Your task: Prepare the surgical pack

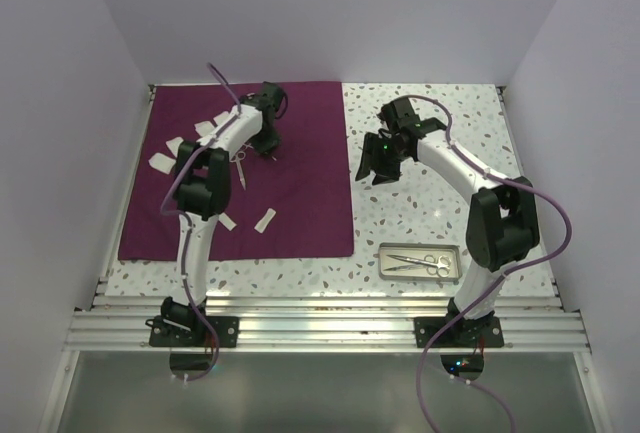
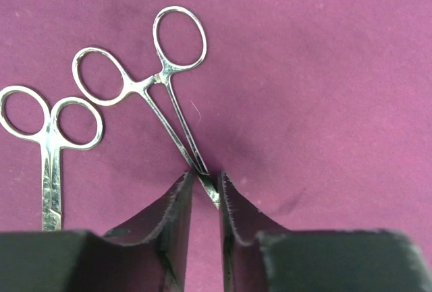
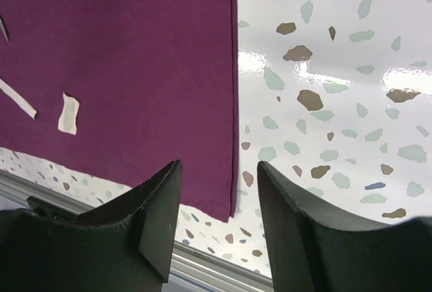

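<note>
The plum-purple cloth (image 1: pixel 300 153) lies flat on the left half of the table. On it are two silver ring-handled instruments: a clamp (image 2: pixel 145 86) and scissors (image 2: pixel 50 143) to its left. My left gripper (image 2: pixel 205 179) is down on the cloth, its narrow jaws closing around the clamp's tip. Several white gauze pads (image 1: pixel 267 219) are scattered over the cloth. The small steel tray (image 1: pixel 392 271) sits at the near right with another pair of scissors (image 1: pixel 420 263) in it. My right gripper (image 3: pixel 219 170) hovers open and empty above the cloth's right edge (image 3: pixel 233 103).
A gauze pad (image 3: pixel 68 113) lies near the cloth's front edge. The speckled tabletop (image 1: pixel 430 203) is bare to the right of the cloth. White walls close in the back and sides. An aluminium rail (image 1: pixel 320 308) runs along the near edge.
</note>
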You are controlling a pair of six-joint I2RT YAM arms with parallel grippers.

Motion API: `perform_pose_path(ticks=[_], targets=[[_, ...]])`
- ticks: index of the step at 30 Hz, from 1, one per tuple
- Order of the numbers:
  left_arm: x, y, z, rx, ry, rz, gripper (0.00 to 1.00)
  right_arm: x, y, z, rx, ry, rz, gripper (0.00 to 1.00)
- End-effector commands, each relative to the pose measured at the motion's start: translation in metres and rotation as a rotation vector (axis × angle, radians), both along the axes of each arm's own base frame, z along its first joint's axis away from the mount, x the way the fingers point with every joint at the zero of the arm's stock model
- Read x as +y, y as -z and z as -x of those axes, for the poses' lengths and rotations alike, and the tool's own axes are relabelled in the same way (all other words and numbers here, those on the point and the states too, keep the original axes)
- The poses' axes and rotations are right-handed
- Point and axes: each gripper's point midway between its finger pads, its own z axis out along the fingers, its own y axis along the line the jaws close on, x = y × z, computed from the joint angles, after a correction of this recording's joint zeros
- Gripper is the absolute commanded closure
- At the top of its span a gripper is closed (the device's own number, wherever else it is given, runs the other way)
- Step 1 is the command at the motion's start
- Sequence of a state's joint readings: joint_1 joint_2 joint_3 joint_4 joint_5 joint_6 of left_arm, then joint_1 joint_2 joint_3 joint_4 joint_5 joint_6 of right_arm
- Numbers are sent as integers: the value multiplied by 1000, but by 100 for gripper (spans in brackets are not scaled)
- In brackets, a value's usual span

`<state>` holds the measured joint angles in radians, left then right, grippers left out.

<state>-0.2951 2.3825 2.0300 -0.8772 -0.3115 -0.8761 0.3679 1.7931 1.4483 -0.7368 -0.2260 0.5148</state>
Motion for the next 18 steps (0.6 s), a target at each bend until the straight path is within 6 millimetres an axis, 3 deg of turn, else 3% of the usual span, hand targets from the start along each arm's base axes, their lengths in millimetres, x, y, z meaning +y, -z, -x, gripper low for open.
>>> perform_pose_path(ticks=[1, 9, 11, 18], targets=[[5, 21, 0, 40, 1, -33, 78, 6, -24, -6, -63, -23, -34, 48], [-9, -2, -10, -15, 110, 23, 100, 10, -19, -9, -54, -20, -45, 48], [-15, -12, -12, -37, 141, 48, 100, 15, -21, -12, -51, -17, -62, 48], [-31, -25, 13, -2, 274, 147, 100, 61, -21, -22, -20, -55, -212, 50]])
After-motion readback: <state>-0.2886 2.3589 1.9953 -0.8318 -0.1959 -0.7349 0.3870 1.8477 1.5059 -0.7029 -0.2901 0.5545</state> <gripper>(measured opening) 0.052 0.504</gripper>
